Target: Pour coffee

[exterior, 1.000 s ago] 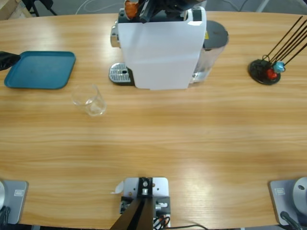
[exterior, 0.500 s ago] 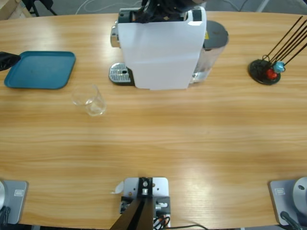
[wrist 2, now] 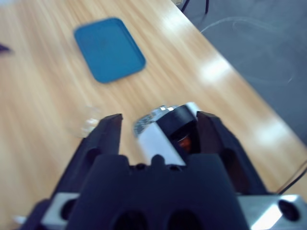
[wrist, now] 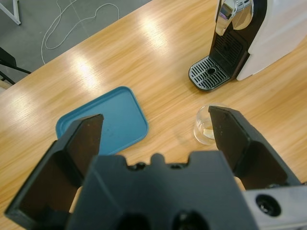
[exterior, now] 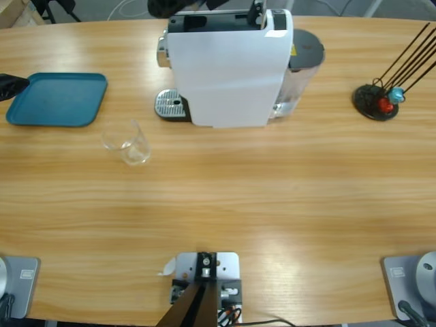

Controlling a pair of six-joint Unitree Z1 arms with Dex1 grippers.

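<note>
While the glass sits apart from the machine, the views read as follows.

High view – table: a white coffee machine stands at the far middle, its drip grid sticking out to one side; a blue tray lies near the side edge with the left gripper hovering above its outer edge; a black stand with thin rods is at the other side.
High view – glass: upright on bare wood, between tray and drip grid, touching neither.
High view – arms: the right gripper shows at the top edge behind the machine; the left one shows at the side edge by the tray.

Left wrist view – left gripper: jaws spread wide, holding nothing, looking down on tray, glass and drip grid.
Left wrist view – coffee: none, the glass is empty.
Left wrist view – spout: chrome, above the drip grid, nothing under it.

Right wrist view – right gripper: jaws apart, close to the machine's top.
Right wrist view – machine top: an orange thing sits in the open slot, hidden in the other views.

Step, as I judge: the glass awaits pickup.
Next move: the right gripper needs to finish its work at the machine's open slot.
</note>
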